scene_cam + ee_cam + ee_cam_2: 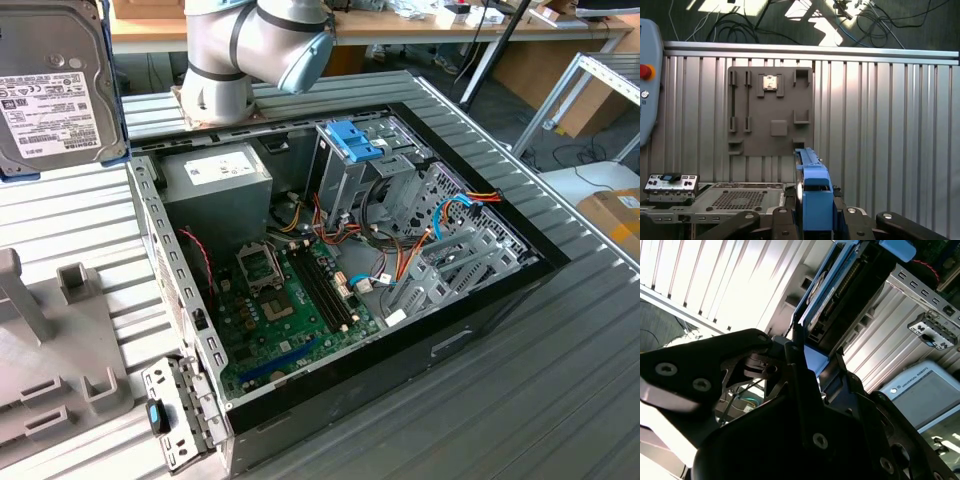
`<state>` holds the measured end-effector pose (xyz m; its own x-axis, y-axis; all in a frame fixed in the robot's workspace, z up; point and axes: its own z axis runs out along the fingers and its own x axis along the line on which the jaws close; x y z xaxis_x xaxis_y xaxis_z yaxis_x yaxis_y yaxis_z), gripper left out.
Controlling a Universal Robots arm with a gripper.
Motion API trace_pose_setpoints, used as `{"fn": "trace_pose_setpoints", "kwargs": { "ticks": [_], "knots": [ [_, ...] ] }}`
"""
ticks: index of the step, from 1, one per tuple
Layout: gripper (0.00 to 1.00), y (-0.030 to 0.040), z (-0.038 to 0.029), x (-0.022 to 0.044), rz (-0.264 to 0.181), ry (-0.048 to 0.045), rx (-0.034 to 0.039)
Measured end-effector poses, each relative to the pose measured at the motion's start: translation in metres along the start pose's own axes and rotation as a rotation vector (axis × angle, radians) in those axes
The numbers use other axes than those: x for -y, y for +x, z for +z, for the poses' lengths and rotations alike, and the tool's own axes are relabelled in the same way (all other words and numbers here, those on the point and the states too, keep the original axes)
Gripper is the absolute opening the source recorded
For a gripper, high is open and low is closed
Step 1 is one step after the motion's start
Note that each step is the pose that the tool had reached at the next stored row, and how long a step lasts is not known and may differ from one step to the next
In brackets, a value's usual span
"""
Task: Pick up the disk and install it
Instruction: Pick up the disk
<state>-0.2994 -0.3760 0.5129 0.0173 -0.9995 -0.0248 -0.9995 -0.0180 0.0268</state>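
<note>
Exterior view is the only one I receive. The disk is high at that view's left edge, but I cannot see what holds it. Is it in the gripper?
Observer: Yes. In the first wrist view the gripper is shut on the disk, clamping it at its blue rail.
Operator: What lies beyond the disk in that view?
Observer: A grey fixture plate lies flat on the ribbed table, and one recess holds a small silver square part.
Operator: Is anything else near the plate?
Observer: A pendant with a red button is there, apart from the plate.
</note>
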Motion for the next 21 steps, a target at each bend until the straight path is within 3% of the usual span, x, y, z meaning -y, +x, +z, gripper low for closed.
{"fn": "trace_pose_setpoints", "kwargs": {
  "ticks": [5, 17, 21],
  "knots": [
    [0.36, 0.0002, -0.0003, 0.0109, 0.000, 0.0000, 0.0000],
    [0.36, 0.0005, -0.0008, 0.0284, 0.000, 0.0000, 0.0000],
    [0.36, 0.0007, -0.0010, 0.0385, 0.000, 0.0001, 0.0001]
  ]
}}
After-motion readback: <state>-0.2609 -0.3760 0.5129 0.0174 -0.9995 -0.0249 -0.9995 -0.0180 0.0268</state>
